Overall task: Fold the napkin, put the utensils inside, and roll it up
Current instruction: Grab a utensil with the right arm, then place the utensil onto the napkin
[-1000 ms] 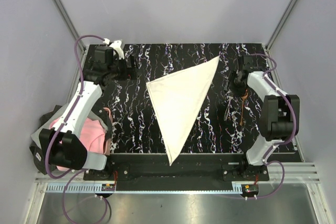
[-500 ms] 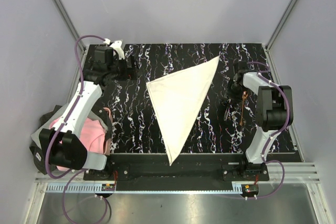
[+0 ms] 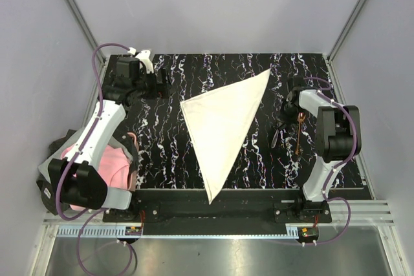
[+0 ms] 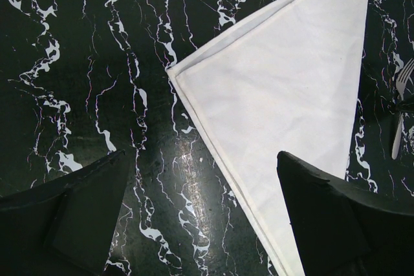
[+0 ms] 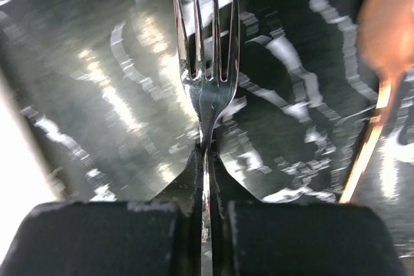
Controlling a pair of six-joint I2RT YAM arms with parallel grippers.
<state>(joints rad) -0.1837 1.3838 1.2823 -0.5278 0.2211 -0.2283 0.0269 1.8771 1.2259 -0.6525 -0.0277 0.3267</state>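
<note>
The cream napkin (image 3: 223, 121) lies folded into a triangle in the middle of the black marbled table; it also shows in the left wrist view (image 4: 284, 82). My right gripper (image 5: 207, 159) is shut on the handle of the silver fork (image 5: 206, 88), tines pointing away, just above the table. In the top view the fork (image 3: 277, 136) is right of the napkin, at my right gripper (image 3: 283, 125). The copper-brown utensil (image 3: 298, 135) lies just right of it, blurred in the right wrist view (image 5: 378, 95). My left gripper (image 3: 162, 83) stands open at the far left, empty (image 4: 200, 159).
A pink and grey cloth (image 3: 110, 166) lies off the table's left edge beside the left arm. Grey walls with metal rails close in the back and sides. The table's front edge (image 3: 213, 192) runs just before the arm bases.
My right arm folded in over the fork and its jaws closed on the fork's handle. The left arm and the napkin have not moved.
</note>
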